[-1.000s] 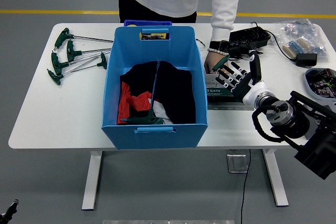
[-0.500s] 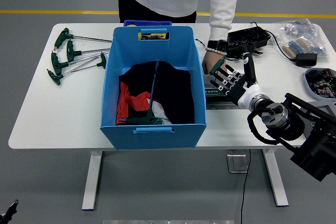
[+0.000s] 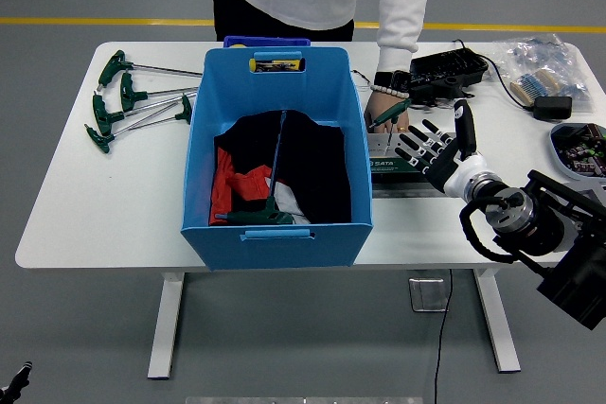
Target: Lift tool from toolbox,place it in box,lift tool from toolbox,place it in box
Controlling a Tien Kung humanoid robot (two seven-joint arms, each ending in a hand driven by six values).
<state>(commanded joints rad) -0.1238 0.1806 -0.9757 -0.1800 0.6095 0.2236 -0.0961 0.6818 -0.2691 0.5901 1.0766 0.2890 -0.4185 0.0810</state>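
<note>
A blue plastic box (image 3: 276, 234) stands mid-table, holding black and red cloth and one green T-handle tool (image 3: 266, 215). To its right lies the toolbox (image 3: 390, 169), a low tray with a green label. A person's hand (image 3: 383, 120) holds a green-handled tool (image 3: 392, 113) over the toolbox. My right hand (image 3: 434, 148) hovers open just right of that tool, fingers spread toward it, holding nothing. Only the tip of the left arm shows, at the bottom-left corner.
Several green T-handle wrenches (image 3: 123, 101) lie at the table's far left. A black case (image 3: 449, 69), a plastic bag of parts (image 3: 543, 65) and a tray (image 3: 579, 145) occupy the far right. The person in white stands behind the box.
My right hand has shifted slightly right and lower, after moving left half a second earlier. The person's hand still holds the green-handled tool over the toolbox.
</note>
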